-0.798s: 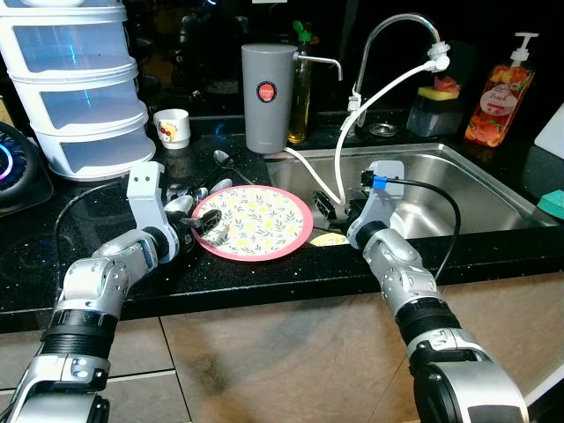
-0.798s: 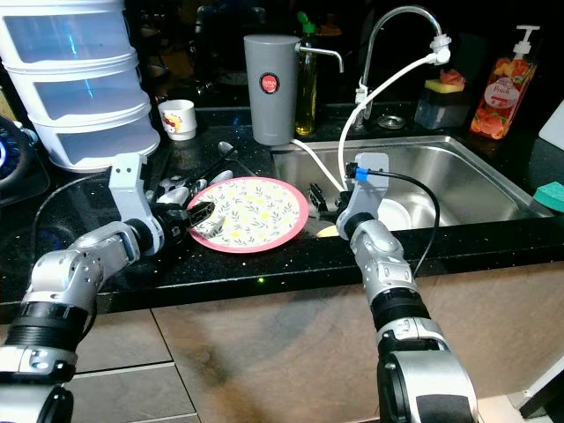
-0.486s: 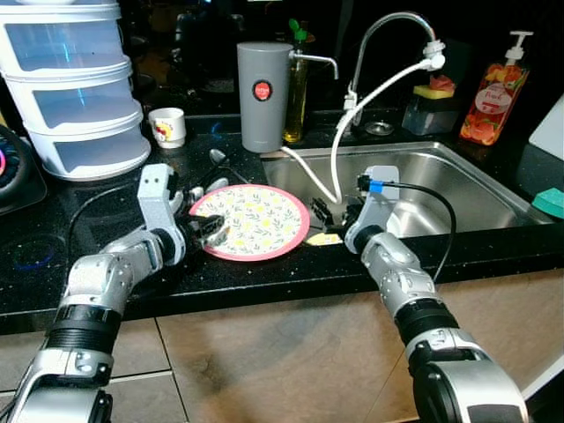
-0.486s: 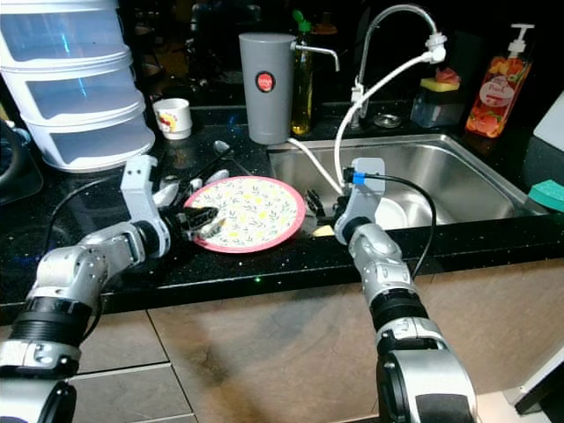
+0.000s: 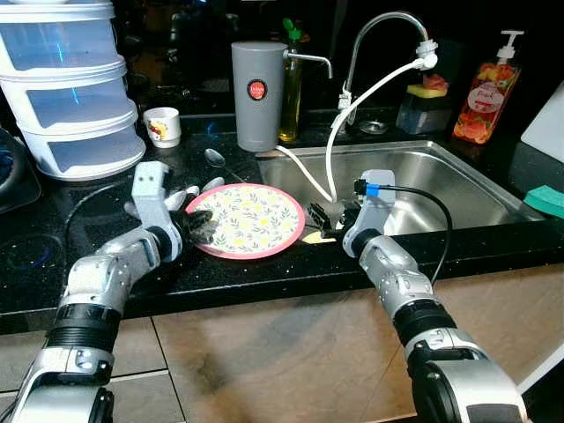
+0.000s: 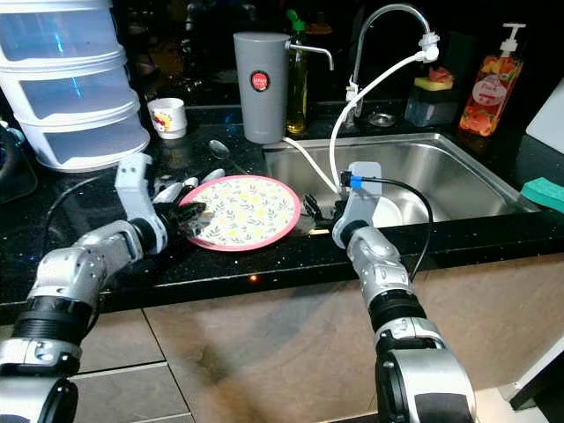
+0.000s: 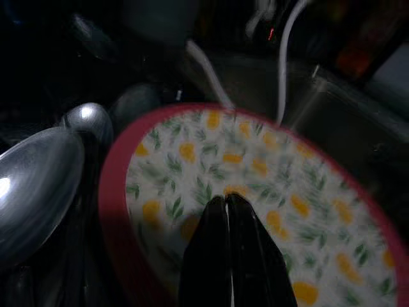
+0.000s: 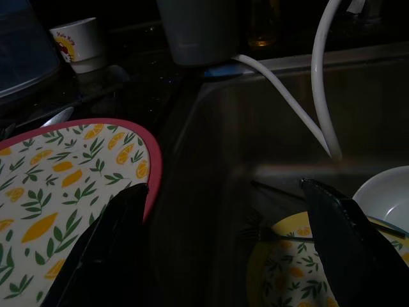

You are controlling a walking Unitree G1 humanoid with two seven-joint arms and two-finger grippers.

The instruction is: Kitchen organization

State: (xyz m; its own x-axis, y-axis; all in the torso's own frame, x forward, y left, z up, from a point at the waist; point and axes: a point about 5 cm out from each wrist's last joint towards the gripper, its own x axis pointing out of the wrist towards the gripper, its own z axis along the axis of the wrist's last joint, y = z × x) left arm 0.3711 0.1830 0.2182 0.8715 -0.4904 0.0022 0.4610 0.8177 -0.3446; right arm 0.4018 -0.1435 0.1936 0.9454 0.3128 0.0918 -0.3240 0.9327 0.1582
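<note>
A pink-rimmed plate with a lemon pattern (image 5: pixel 251 216) lies on the black counter, just left of the sink (image 5: pixel 458 167). My left gripper (image 5: pixel 201 226) is shut, and its tips rest over the plate's left part (image 7: pixel 268 166), close to the rim. My right gripper (image 5: pixel 322 215) stands open at the sink's front left corner, just off the plate's right rim (image 8: pixel 152 167). Below it in the basin lie a yellow patterned plate (image 8: pixel 287 268) and a white bowl (image 8: pixel 383 195). Several spoons (image 7: pixel 38 182) lie beside the plate on its left.
At the back stand a grey canister (image 5: pixel 256 95), a white cup (image 5: pixel 162 126) and stacked plastic drawers (image 5: pixel 70 88). A faucet (image 5: pixel 388 26) with a white hose (image 5: pixel 330 154) hangs over the sink. A soap bottle (image 5: pixel 480 101) and a teal sponge (image 5: pixel 546 201) sit at the right.
The head camera has shifted a little. Both grippers keep their places at the plate's two sides, and the plate has not visibly moved.
</note>
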